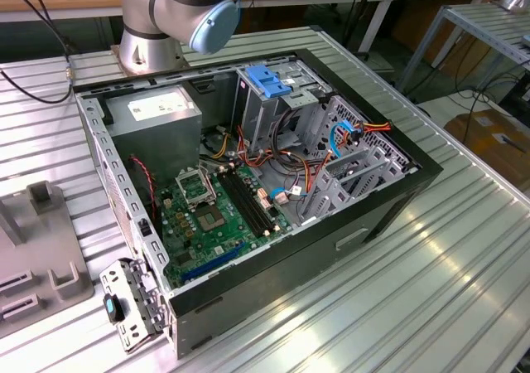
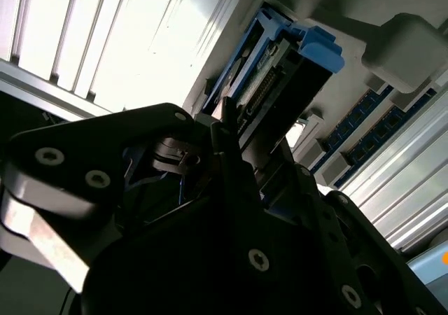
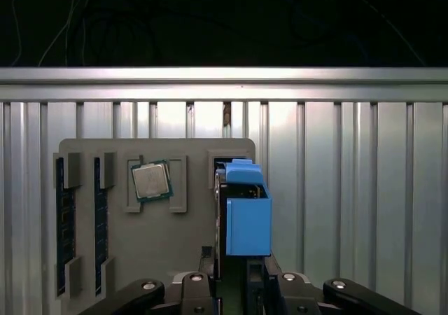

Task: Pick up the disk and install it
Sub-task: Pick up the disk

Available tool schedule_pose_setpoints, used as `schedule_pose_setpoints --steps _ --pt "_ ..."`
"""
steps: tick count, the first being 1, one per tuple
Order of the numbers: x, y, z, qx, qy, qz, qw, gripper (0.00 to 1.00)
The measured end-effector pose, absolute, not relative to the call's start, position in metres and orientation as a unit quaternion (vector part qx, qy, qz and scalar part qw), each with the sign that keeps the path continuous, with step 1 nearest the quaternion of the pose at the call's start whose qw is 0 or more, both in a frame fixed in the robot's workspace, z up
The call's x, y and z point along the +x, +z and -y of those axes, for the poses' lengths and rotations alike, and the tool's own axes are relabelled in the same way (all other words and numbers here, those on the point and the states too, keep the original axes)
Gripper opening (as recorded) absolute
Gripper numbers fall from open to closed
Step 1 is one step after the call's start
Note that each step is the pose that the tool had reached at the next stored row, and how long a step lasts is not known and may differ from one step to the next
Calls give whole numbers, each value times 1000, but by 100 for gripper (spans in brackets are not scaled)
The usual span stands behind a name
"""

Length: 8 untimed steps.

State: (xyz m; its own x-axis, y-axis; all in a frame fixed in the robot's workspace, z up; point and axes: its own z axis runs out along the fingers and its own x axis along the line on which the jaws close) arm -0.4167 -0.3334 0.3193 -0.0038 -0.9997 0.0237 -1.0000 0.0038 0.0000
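In both wrist views my gripper [image 3: 241, 290] is shut on the disk [image 3: 245, 210], a grey metal drive in bright blue carrier rails, with a black finger on each side. The disk [image 2: 280, 77] stands on edge between my fingers [image 2: 225, 129]. It hangs over the grey fixture plate [image 3: 161, 259], in front of the plate's slot [image 3: 222, 162]. In the exterior view the open computer case [image 1: 389, 199] lies on the table, and the arm's base [image 1: 149, 33] stands behind it.
Memory sticks [image 3: 63, 231] and a processor chip [image 3: 151, 180] lie in the fixture plate. Inside the case are a grey drive cage with a blue latch [image 1: 269, 83], the power supply [image 1: 157, 116], the motherboard [image 1: 211, 220] and loose cables [image 1: 290, 182]. The ribbed metal table [image 1: 447, 290] runs all around.
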Motion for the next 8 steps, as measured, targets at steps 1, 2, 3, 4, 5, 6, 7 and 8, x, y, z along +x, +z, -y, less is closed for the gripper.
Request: schedule_pose_setpoints --steps 1,2,3,4,5,6,7,8 --pt "-417 319 333 706 8 708 8 35" --pt "-417 320 333 706 8 708 9 35" --pt "-417 320 333 706 8 708 9 35" --pt "-417 320 333 706 8 708 9 35" --pt "-417 320 333 706 8 708 9 35" --pt "-417 320 333 706 8 708 9 35" --pt "-417 320 333 706 8 708 9 35" --pt "-417 320 333 706 8 708 9 35"
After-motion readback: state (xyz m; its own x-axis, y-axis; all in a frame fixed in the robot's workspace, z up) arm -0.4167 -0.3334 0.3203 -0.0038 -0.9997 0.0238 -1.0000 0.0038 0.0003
